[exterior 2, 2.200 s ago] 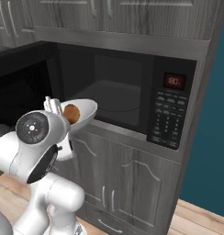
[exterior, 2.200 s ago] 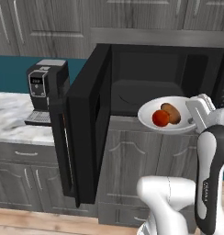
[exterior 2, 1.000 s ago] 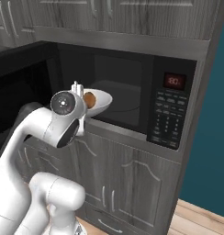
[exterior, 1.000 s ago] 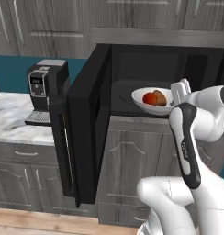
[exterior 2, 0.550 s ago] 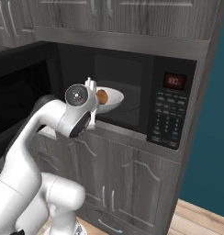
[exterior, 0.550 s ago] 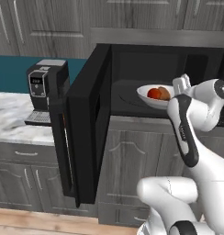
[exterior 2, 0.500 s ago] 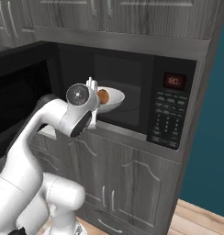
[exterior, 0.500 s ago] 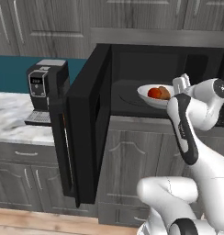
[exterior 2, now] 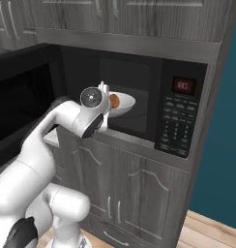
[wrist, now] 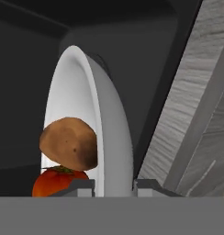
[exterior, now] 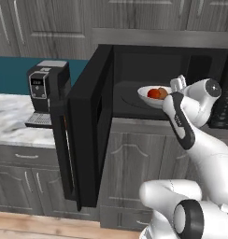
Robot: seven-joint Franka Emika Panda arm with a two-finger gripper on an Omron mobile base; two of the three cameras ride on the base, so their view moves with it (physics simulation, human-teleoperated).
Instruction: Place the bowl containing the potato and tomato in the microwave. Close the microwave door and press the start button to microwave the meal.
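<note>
My gripper (wrist: pixel 114 186) is shut on the rim of the white bowl (wrist: pixel 109 128), which shows edge-on between the two fingertips. The brown potato (wrist: pixel 70 149) and the red tomato (wrist: pixel 56 181) lie inside it. In the left base view the bowl (exterior: pixel 155 95) hangs just inside the open cavity of the black microwave (exterior: pixel 134 65), a little above its floor, with my gripper (exterior: pixel 177 85) at its right rim. The microwave door (exterior: pixel 90 130) stands swung wide open to the left. From the right, the bowl (exterior 2: pixel 122 103) and potato (exterior 2: pixel 114 100) show beyond my hand.
A black-and-silver coffee machine (exterior: pixel 43 93) stands on the marble counter (exterior: pixel 8 116) left of the door. The microwave's control panel (exterior 2: pixel 180 116) with a red display sits on its right. Grey cabinets run above and below.
Over the last two seconds the arm has lifted the bowl from in front of the microwave and carried it into the cavity. In the last half second it has only crept a little deeper.
</note>
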